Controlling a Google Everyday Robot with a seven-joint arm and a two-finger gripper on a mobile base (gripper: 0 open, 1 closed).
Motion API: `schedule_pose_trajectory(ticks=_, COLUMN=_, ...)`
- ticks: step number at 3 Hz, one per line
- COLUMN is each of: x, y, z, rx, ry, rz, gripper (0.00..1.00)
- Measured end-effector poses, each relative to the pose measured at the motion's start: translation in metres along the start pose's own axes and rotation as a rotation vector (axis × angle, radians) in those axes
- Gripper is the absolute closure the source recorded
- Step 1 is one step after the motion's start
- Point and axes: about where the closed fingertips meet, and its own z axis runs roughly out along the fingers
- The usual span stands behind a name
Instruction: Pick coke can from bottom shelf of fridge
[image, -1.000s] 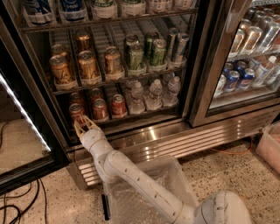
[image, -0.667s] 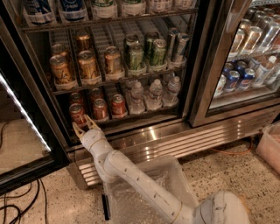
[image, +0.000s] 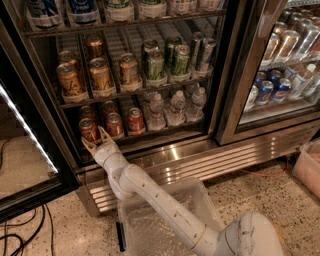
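In the camera view, my gripper (image: 93, 137) is at the front left corner of the bottom shelf (image: 160, 134), right at its black front edge. My fingers (image: 88, 146) are spread in a wide V and hold nothing. The coke can (image: 88, 127) I am reaching for is the leftmost red can in the front row, and it sits in the mouth of that V. I cannot tell whether either finger touches it.

Two more red cans (image: 114, 124) stand in the lanes to its right, close beside it with only the narrow dividers between them. More red cans line up behind. Right of those are the water bottles (image: 176, 107).

To the left there is little room. The black inner frame of the fridge (image: 227, 75) runs just beside my left finger, and past it the open door (image: 25, 132) hangs out with its light strip. Overhead, the rack of gold-orange cans (image: 100, 76) and green cans (image: 155, 65) sits low over the red cans' tops.

Below the shelf edge the ribbed steel base (image: 210, 160) juts forward. My white arm (image: 150, 200) rises over it from low down, crossing above a clear plastic bin (image: 200, 192) on the speckled floor (image: 280, 200). The space behind my arm, out toward the floor, is open. Black cables (image: 20, 235) lie at the lower left, well apart from the arm.
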Motion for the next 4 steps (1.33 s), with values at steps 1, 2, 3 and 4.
schedule_pose_trajectory(ticks=1, x=0.004, y=-0.002, z=0.007, rx=-0.008, ry=0.013, rz=0.008, gripper=0.4)
schedule_pose_trajectory(ticks=2, x=0.008, y=-0.004, z=0.015, rx=-0.016, ry=0.026, rz=0.012, gripper=0.41)
schedule_pose_trajectory(ticks=3, x=0.007, y=-0.007, z=0.027, rx=-0.024, ry=0.026, rz=0.009, gripper=0.41)
schedule_pose_trajectory(ticks=4, x=0.003, y=-0.008, z=0.04, rx=-0.03, ry=0.018, rz=0.0, gripper=0.43)
